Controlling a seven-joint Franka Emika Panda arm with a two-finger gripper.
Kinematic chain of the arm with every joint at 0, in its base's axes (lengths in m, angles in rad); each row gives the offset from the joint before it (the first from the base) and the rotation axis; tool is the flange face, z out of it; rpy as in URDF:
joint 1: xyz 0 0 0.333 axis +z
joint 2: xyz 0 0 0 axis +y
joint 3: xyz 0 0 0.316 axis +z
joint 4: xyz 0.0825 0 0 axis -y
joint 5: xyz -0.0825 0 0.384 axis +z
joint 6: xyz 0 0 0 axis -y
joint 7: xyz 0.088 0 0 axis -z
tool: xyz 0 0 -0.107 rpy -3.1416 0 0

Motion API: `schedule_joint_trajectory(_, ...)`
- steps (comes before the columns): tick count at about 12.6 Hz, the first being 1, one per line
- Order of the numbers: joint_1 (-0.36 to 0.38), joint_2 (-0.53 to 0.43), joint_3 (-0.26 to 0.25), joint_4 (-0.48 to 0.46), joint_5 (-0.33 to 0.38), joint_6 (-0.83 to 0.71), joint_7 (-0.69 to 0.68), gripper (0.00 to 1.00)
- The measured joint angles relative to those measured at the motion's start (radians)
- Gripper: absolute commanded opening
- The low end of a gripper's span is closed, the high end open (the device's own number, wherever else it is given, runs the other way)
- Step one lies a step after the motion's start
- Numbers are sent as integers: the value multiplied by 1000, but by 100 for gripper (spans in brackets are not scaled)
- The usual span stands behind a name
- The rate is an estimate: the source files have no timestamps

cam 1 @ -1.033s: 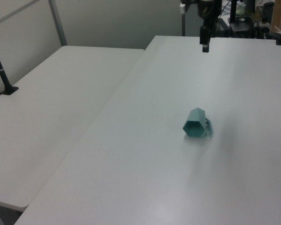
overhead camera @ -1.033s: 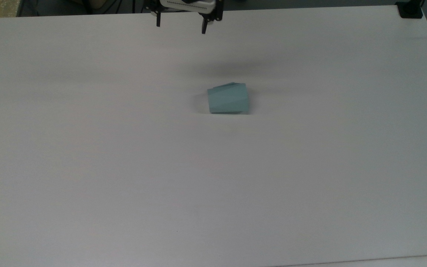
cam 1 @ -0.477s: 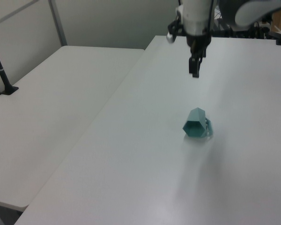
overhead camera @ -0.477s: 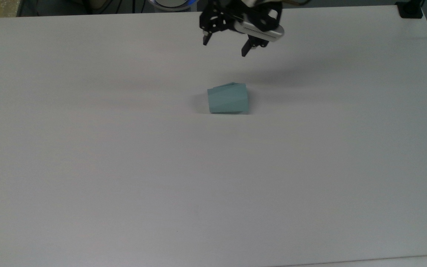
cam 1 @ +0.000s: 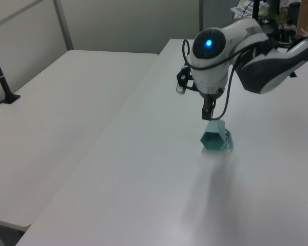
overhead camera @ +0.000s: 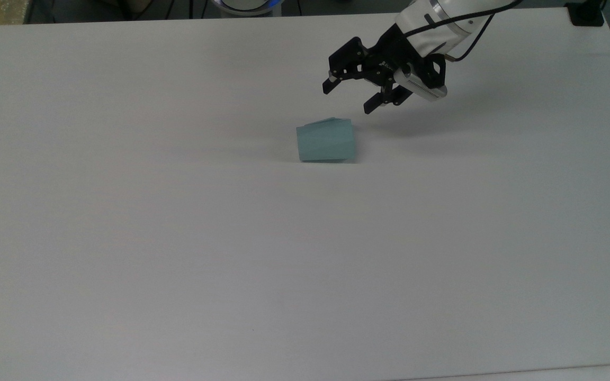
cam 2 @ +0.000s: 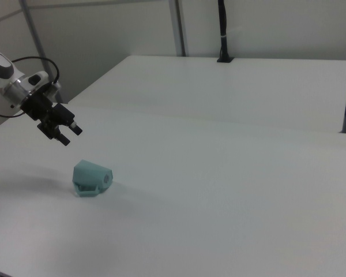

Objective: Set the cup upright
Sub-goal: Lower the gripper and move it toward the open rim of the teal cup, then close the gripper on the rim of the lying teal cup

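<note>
Teal plastic, the cup [overhead camera: 326, 141] is lying on its side mid-counter [overhead camera: 178, 238]; the hand [overhead camera: 348, 98] is hovering beside it, fingers spread, gripping nothing. Grasping and righting are all left.

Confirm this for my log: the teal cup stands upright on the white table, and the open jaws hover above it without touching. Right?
Not quite. The teal cup is not upright: it lies on its side on the white table, its hexagonal mouth facing the camera in the left view. The rest holds: the gripper hovers above the cup with its jaws open, not touching it.
</note>
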Motion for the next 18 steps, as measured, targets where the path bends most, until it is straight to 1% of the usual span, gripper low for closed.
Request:
schedule_joint_trajectory(1, 10, 11, 0, 3, -1, 0, 10, 100)
schedule_joint_trajectory(3, 37, 40, -1, 9, -27, 0, 35, 100)
schedule_joint_trajectory(5, 70, 86, -6, 30, -47, -11, 49, 100)
schedule_joint_trajectory(7, 93, 119, -10, 46, -52, -15, 52, 100)
schedule_joint_trajectory(8, 107, 131, -27, 53, -52, -16, 52, 100)
schedule_joint_trajectory(10, 137, 159, -86, 67, -53, -16, 52, 100)
schedule_joint_trajectory(11, 141, 173, -103, 69, -53, -16, 51, 100)
schedule_joint_trajectory(12, 143, 188, -113, 70, -53, -16, 51, 100)
schedule_joint_trajectory(18, 174, 247, -121, 70, -53, -23, 51, 100)
